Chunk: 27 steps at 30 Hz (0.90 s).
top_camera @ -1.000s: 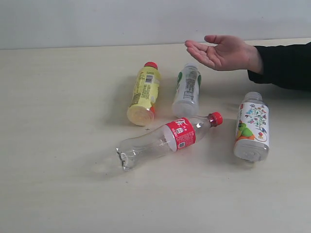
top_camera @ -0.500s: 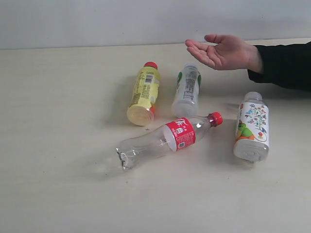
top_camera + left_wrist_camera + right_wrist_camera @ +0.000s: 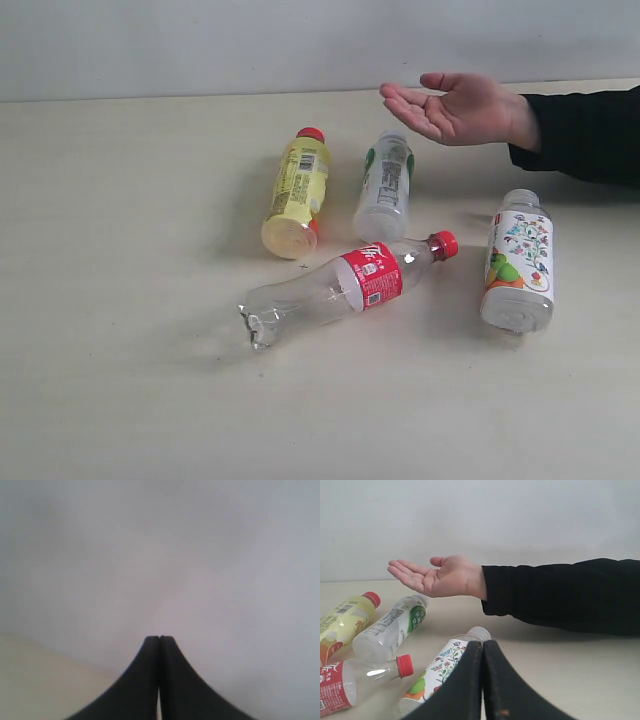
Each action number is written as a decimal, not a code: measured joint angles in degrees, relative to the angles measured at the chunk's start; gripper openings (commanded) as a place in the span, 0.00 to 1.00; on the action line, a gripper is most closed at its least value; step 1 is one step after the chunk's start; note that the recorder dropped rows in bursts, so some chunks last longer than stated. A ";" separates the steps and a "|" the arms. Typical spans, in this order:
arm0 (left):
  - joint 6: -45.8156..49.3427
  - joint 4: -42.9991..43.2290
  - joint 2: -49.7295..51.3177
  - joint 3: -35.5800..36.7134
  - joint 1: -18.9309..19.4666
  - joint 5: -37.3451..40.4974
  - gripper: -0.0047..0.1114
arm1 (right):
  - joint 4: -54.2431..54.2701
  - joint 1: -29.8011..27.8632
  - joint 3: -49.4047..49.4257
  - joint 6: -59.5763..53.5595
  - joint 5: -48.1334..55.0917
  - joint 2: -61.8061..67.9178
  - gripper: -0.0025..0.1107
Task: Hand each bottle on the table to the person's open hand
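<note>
Four bottles lie on the cream table (image 3: 120, 300). The yellow bottle with a red cap (image 3: 296, 192) and the clear bottle with a white-green label (image 3: 385, 186) lie side by side at the middle. In front of them lies the clear bottle with a red label (image 3: 345, 286). The floral bottle (image 3: 519, 260) rests at the right. The person's open hand (image 3: 455, 107) hovers palm up at the back right. My right gripper (image 3: 482, 642) is shut and empty, facing the floral bottle (image 3: 445, 670). My left gripper (image 3: 159, 638) is shut, facing a blank grey wall. Neither gripper shows in the exterior view.
The person's black sleeve (image 3: 585, 132) reaches in from the right edge, above the table. A pale grey wall (image 3: 200, 45) runs behind the table's far edge. In the right wrist view the hand (image 3: 437, 575) and sleeve (image 3: 565, 597) hang beyond the floral bottle.
</note>
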 measured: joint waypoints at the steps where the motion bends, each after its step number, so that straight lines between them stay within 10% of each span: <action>1: 2.33 1.58 4.92 -2.33 0.00 6.02 0.04 | 0.00 0.00 0.00 0.00 0.00 0.00 0.02; 4: 17.65 0.13 26.93 -11.24 0.00 31.75 0.04 | 0.37 0.00 0.00 0.00 0.00 0.00 0.02; 8: 33.11 -9.58 39.47 -18.98 -0.88 47.67 0.04 | 0.59 0.00 0.00 0.00 0.00 0.00 0.02; 27: 46.14 -12.51 45.49 -32.55 -32.05 57.46 0.04 | 0.80 0.00 0.00 0.00 0.00 0.00 0.02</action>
